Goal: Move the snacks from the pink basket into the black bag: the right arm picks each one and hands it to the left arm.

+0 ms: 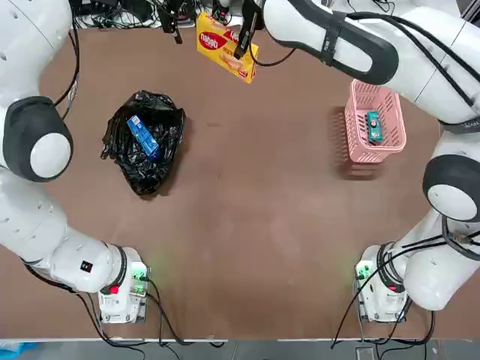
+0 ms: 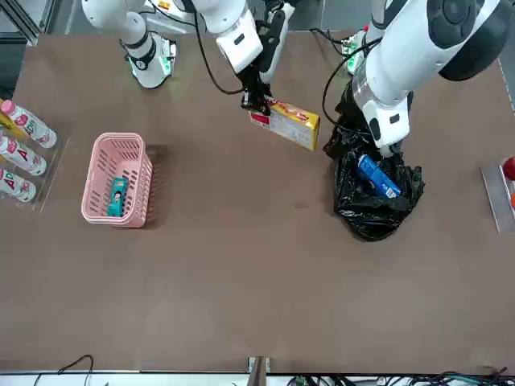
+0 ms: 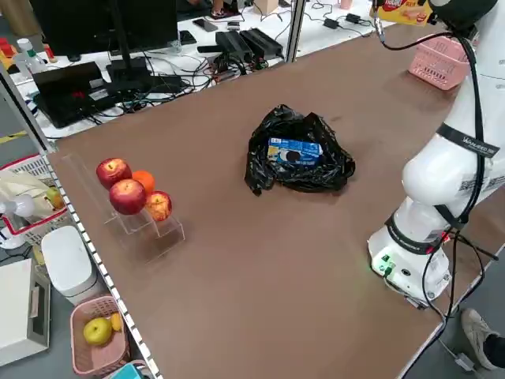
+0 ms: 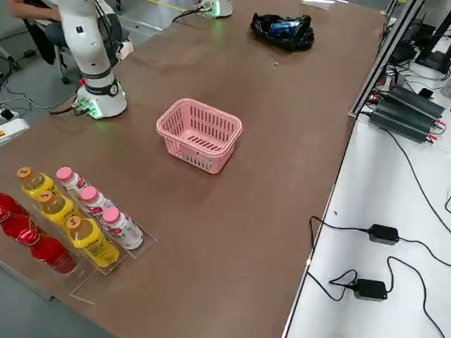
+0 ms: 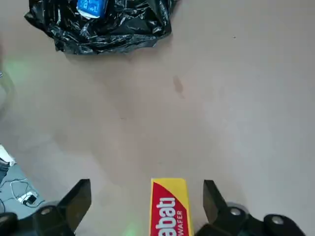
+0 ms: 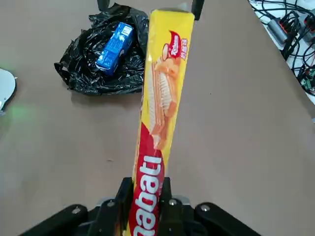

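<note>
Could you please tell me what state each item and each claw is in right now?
Yellow packet: held in the air by the right claw, above the table.
Blue packet: lying on the black bag.
Teal packet: lying in the pink basket.
Black bag: crumpled on the table.
Pink basket: upright.
Right claw: shut on the yellow packet.
Left claw: open, empty.

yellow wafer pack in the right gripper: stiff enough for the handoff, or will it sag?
Probably stiff: the yellow wafer pack juts straight out from the right gripper, pinched at one end, with no visible droop. Likely light, since that end grip carries it. The glossy wrapper may slip as the open left gripper closes on it.
</note>
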`<state>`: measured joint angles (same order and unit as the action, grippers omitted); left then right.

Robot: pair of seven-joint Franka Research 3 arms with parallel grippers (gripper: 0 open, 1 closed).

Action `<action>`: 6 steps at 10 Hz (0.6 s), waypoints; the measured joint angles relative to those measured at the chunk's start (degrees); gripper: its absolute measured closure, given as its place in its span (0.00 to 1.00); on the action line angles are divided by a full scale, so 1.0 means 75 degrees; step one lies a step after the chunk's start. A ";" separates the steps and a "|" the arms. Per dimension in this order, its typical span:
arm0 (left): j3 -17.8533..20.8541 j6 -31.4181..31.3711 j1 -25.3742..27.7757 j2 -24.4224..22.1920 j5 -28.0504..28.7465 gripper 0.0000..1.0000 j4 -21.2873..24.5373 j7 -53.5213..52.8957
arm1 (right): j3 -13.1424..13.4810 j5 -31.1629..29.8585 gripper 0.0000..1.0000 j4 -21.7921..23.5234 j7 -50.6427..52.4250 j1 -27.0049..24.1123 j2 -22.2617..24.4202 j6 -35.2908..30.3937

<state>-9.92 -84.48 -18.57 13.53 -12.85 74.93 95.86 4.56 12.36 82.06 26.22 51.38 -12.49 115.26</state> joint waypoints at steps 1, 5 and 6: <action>-0.0005 0.0029 -0.0019 0.0000 -0.0013 0.00 0.0000 0.0073 | 0.0001 -0.0003 0.73 -0.0011 -0.0003 0.0017 0.0000 0.0001; -0.0065 0.0037 -0.0094 -0.0001 -0.0367 0.00 -0.0011 0.0459 | 0.0007 -0.0029 0.73 -0.0017 -0.0078 0.0127 -0.0016 0.0122; -0.0069 0.0037 -0.0132 -0.0001 -0.0380 0.00 -0.0019 0.0483 | 0.0006 -0.0057 0.73 -0.0017 -0.0159 0.0190 -0.0037 0.0154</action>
<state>-10.44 -84.20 -19.56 13.52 -15.70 74.79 99.49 4.61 11.92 81.94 25.03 52.81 -12.77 116.41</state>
